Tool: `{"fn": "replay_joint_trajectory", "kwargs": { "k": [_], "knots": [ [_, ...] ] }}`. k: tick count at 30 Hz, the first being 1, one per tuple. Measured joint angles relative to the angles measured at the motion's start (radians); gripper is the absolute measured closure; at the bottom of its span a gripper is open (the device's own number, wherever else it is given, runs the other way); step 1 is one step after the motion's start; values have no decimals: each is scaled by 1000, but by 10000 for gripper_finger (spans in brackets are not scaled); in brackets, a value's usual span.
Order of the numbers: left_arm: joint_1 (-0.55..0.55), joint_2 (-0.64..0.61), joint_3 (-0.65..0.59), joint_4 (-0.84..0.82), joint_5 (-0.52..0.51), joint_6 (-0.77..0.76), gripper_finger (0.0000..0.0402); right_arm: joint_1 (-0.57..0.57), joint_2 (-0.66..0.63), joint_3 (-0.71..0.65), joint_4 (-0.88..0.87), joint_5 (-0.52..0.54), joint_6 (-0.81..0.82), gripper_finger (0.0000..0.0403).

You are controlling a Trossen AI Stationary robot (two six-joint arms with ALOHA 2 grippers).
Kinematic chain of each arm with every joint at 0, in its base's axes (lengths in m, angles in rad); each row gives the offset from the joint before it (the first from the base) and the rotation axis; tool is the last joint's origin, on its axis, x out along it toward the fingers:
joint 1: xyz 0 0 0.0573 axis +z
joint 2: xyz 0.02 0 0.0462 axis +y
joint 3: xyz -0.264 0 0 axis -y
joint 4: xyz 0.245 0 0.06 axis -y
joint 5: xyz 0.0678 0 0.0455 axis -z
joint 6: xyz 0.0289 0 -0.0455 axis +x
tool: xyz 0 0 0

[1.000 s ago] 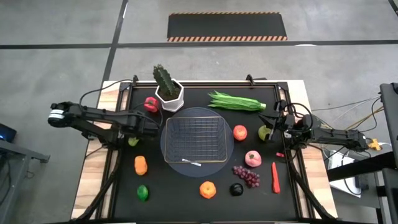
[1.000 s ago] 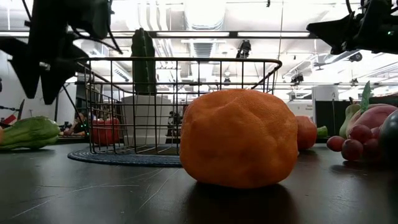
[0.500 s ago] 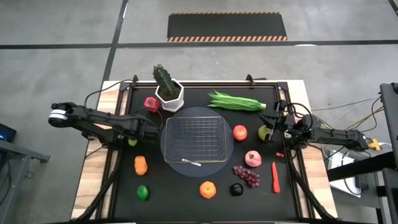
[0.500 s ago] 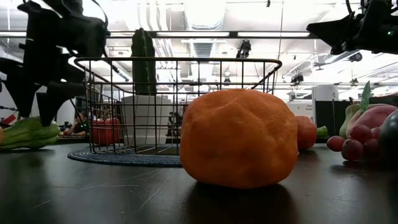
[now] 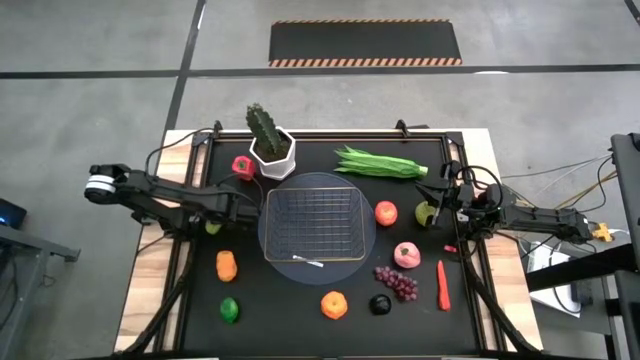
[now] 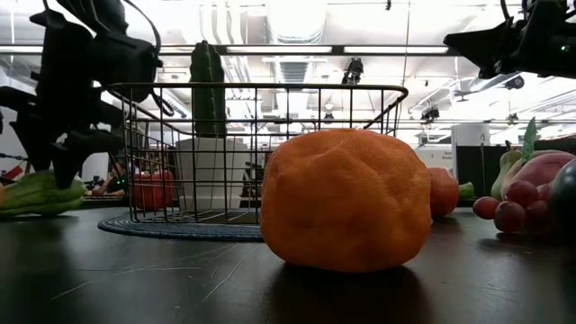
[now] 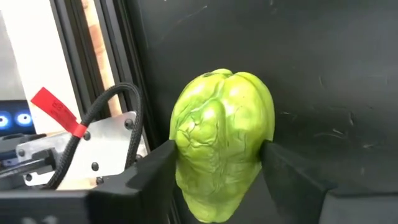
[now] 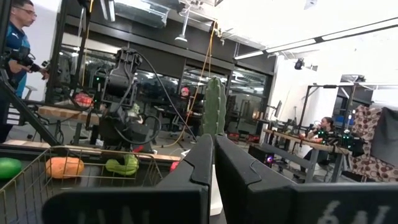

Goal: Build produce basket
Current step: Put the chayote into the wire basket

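The silver wire basket (image 5: 312, 222) stands on its round grey base at the table's middle and holds no produce. A green pepper (image 7: 221, 155) lies on the table left of the basket (image 5: 213, 228). My left gripper (image 5: 224, 210) is down at it, one finger on each side of the pepper (image 6: 40, 192); I cannot tell whether the fingers touch it. My right gripper (image 5: 438, 205) is shut and empty, raised over the table's right side beside a green pear (image 5: 425, 213).
A potted cactus (image 5: 270, 140), a red pepper (image 5: 242, 166) and a green bean bunch (image 5: 380, 163) lie at the back. A red fruit (image 5: 386, 212), a pink fruit (image 5: 406, 254), grapes (image 5: 396, 282) and a chili (image 5: 442, 283) lie right. An orange (image 5: 334, 304) and a lime (image 5: 230, 309) lie near.
My left gripper has gone down toward the green pepper, so that its fingers now stand around it. The pepper has stayed on the table.
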Motion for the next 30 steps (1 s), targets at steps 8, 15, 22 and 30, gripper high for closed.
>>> {"fn": "replay_joint_trajectory", "kwargs": {
  "k": [8, 15, 22, 30],
  "knots": [
    [0, 26, 13, -15, -4, -1, 256, 0, 0, 0, 0, 0, 1, 394],
    [0, 14, 116, -159, -25, -2, 259, 0, 0, 0, -1, 0, 0, 394],
    [0, 13, 331, -310, -77, 61, 260, 0, 0, 0, -1, 0, 1, 394],
    [-10, 95, 672, -315, -171, 312, 260, 0, 0, 0, -2, 0, 2, 394]
  ]
}}
